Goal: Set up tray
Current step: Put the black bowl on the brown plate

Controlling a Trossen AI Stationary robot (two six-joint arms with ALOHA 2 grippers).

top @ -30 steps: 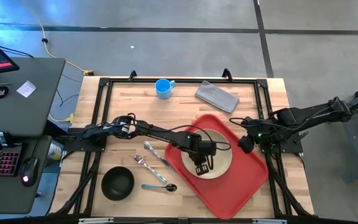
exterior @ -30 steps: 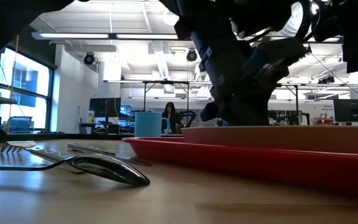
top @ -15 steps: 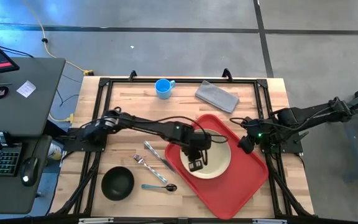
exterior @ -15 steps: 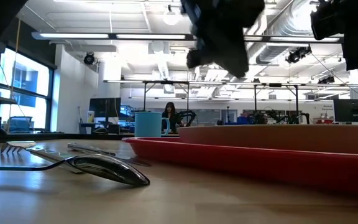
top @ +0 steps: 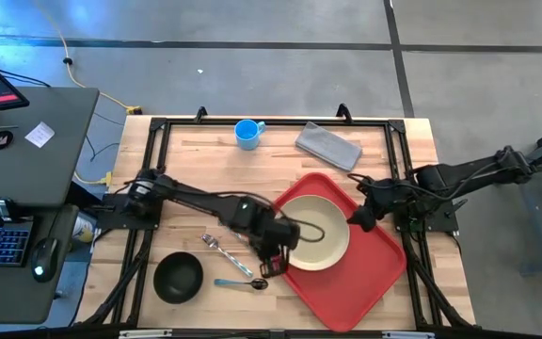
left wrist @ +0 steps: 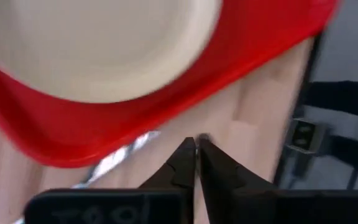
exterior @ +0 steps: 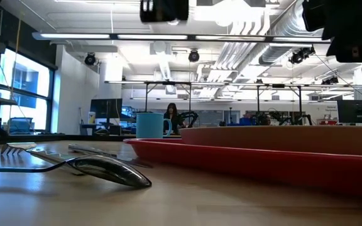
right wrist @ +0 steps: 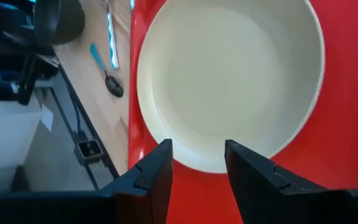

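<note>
No readable text, labels, brands or numbers anywhere, faint marks on left wrist housing illegible

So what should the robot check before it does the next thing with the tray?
1. Plate sits flat inside the red tray: ok.
2. Left gripper is off the plate, over the table by the tray's near-left edge, fingers shut and empty: ok.
3. Right gripper is open over the tray's right side, holding nothing: ok.
4. Spoon, fork and black bowl lie on the table, not on the tray: not ok, if they belong on it.
5. Blue cup and grey cloth lie at the far edge, off the tray: not ok.
6. Which item goes next: cannot tell.
</note>
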